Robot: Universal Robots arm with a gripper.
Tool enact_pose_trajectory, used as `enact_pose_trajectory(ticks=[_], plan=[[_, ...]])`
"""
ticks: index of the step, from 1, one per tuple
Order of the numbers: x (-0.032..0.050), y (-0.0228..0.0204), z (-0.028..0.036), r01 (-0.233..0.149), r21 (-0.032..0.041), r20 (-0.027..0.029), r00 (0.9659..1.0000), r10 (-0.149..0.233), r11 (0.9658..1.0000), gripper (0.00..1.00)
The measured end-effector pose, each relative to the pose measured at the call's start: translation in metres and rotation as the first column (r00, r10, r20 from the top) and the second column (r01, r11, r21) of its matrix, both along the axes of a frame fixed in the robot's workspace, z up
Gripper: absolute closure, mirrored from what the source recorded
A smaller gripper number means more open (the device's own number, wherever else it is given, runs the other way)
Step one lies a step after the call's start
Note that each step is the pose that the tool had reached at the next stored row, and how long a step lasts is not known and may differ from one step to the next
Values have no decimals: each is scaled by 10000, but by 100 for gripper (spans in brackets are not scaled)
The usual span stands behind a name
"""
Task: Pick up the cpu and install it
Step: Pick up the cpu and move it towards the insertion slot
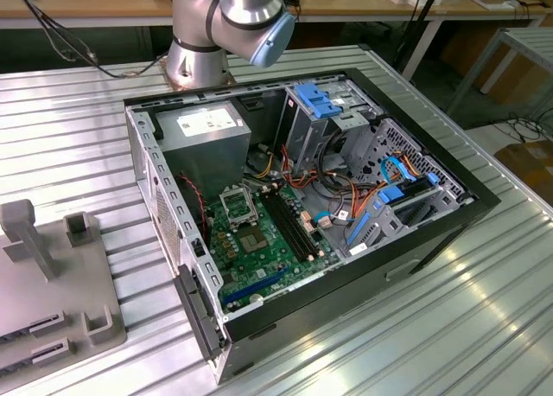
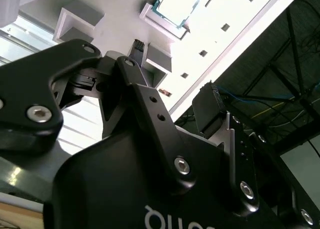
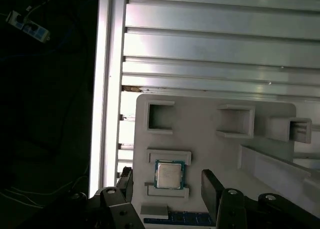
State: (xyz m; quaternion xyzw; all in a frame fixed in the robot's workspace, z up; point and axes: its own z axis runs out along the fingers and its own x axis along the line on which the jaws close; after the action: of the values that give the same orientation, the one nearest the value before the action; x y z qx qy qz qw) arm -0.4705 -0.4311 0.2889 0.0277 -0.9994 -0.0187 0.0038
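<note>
Currently the claw [image 3: 167, 176], jaws apart, hangs above the cpu [image 3: 169, 173], which lies flat in its recess on the grey tray [image 3: 200, 121] on the ribbed desk [image 3: 225, 49].

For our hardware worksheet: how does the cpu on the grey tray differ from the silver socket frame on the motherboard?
The cpu has a solid flat top; the socket frame is hollow. The cpu lies on the grey tray; the socket frame sits on the motherboard. Both are square and silvery.
</note>
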Motion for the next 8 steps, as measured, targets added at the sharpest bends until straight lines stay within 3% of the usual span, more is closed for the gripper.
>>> enact_pose_trajectory(ticks=[8], plan=[[6, -4, -14, 0, -1, 2, 10000, 0, 10000, 34]])
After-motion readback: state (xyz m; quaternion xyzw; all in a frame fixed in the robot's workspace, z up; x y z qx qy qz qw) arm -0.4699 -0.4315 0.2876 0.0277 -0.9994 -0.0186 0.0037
